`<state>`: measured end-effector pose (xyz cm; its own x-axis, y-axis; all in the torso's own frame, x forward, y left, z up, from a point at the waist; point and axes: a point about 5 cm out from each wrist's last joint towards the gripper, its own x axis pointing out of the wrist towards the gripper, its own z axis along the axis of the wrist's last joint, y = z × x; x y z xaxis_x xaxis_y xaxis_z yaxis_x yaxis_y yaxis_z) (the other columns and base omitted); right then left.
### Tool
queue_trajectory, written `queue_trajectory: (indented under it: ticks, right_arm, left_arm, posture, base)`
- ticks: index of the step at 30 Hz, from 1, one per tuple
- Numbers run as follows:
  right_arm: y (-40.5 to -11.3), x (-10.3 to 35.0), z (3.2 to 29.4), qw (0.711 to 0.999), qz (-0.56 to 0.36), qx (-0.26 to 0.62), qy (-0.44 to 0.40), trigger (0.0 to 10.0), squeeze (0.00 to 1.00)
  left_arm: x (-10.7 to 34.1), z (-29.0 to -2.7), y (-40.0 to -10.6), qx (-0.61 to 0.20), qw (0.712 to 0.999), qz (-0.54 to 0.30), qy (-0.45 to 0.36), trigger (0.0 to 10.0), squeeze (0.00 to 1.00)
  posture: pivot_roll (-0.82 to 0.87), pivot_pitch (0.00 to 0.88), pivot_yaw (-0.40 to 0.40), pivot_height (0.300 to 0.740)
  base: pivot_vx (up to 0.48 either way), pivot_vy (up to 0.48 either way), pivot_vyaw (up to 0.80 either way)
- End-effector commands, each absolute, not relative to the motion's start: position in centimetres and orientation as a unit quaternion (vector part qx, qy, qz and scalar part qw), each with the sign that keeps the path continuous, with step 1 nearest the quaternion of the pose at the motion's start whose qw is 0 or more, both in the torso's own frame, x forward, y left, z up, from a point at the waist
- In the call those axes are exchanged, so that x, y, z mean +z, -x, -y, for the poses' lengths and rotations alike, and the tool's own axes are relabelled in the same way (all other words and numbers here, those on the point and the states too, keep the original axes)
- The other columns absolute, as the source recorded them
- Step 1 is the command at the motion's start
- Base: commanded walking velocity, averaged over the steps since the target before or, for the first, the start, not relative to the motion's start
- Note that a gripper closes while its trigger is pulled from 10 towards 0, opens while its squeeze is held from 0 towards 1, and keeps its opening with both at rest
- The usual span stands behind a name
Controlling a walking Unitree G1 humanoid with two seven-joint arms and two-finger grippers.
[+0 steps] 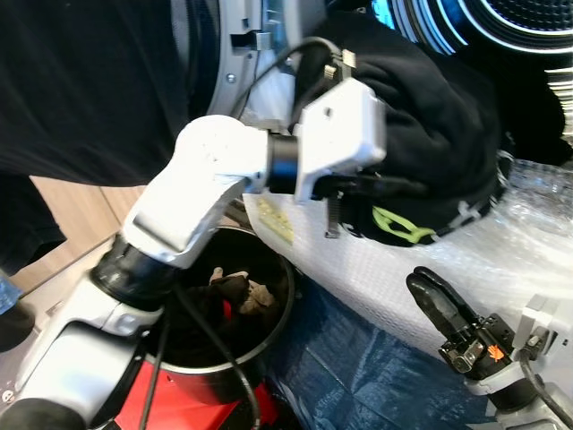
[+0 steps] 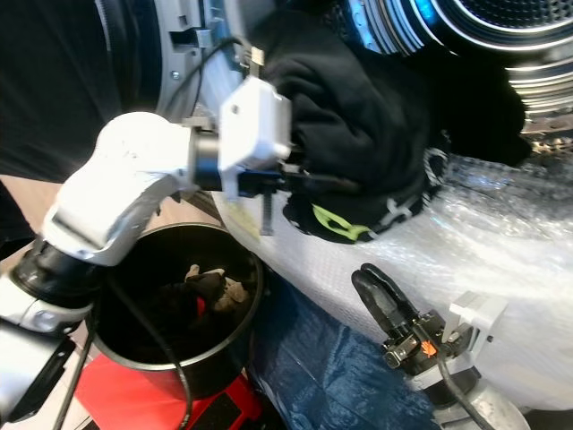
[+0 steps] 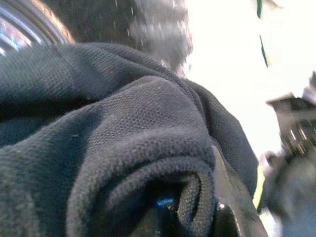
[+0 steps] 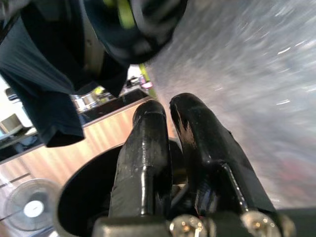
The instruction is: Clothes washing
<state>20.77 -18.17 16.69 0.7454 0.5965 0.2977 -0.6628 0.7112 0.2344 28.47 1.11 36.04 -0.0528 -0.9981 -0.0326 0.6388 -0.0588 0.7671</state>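
Midway, I judge: left hand (image 1: 394,186) clamped on black garment (image 1: 430,116) at upper centre, at the washer drum (image 2: 501,27) mouth, not yet inside; more clothes (image 1: 237,291) left in bucket (image 1: 269,345) lower left; right hand (image 1: 428,300) closed, empty, lower right.

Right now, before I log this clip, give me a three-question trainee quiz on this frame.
1. True or false: the left tool grips a black garment.
2. What lies in the bin? A) clothes B) water C) shoes
3. Fill in: the right tool has its fingers ____.

Key: 1 true. 2 A. 3 shut; it hangs empty in front of the bubble wrap.
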Motion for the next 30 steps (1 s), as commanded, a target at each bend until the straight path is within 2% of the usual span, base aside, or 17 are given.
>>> queue_trajectory:
  ticks: [1,4,10,14,16,17,19,23,30]
  right_arm:
    - [-20.7,16.3,18.2,0.92,0.098,0.339,-0.168,10.0,0.0]
    - [-20.8,15.9,18.0,0.919,0.093,0.343,-0.173,10.0,0.0]
    - [-20.9,15.6,17.7,0.916,0.092,0.348,-0.178,10.0,0.0]
    - [-21.1,15.3,17.6,0.914,0.088,0.352,-0.18,10.0,0.0]
    - [-21.1,15.3,17.6,0.915,0.091,0.349,-0.18,10.0,0.0]
    - [-21.1,15.3,17.6,0.915,0.091,0.349,-0.18,10.0,0.0]
    - [-21.0,15.2,17.5,0.916,0.091,0.348,-0.181,10.0,0.0]
    - [-20.9,15.1,17.4,0.915,0.091,0.346,-0.184,10.0,0.0]
    - [-21.0,14.7,17.6,0.919,0.089,0.337,-0.185,10.0,0.0]
  left_arm:
    - [38.2,-0.2,-28.1,-0.65,0.593,0.347,-0.324,10.0,0.0]
    - [40.6,0.6,-29.1,-0.615,0.598,0.387,-0.338,10.0,0.0]
    - [42.6,1.1,-29.3,-0.611,0.598,0.408,-0.32,10.0,0.0]
    - [44.3,1.2,-31.1,-0.57,0.64,0.418,-0.302,10.0,0.0]
    - [43.8,0.9,-32.5,-0.55,0.666,0.403,-0.302,10.0,0.0]
    - [43.8,0.9,-32.5,-0.55,0.666,0.403,-0.302,10.0,0.0]
    - [42.5,0.8,-33.7,-0.55,0.686,0.377,-0.291,10.0,0.0]
    - [41.8,0.9,-34.1,-0.553,0.69,0.365,-0.291,10.0,0.0]
    - [41.9,3.5,-34.1,-0.561,0.706,0.35,-0.255,10.0,0.0]
  posture:
    - [0.11,0.088,0.006,0.74]
    - [0.12,0.089,0.005,0.74]
    - [0.12,0.085,0.005,0.74]
    - [0.12,0.082,0.004,0.74]
    - [0.11,0.08,0.011,0.74]
    - [0.11,0.08,0.011,0.74]
    - [0.11,0.076,0.018,0.74]
    - [0.11,0.077,0.023,0.74]
    - [0.09,0.073,0.029,0.74]
  base:
    - [0.0,0.0,0.0]
    - [0.0,0.0,0.0]
    - [0.0,0.0,0.0]
    - [0.0,0.0,0.0]
    - [0.0,0.0,0.0]
    - [0.0,0.0,0.0]
    - [0.0,0.0,0.0]
    - [0.0,0.0,0.0]
    - [0.0,0.0,0.0]
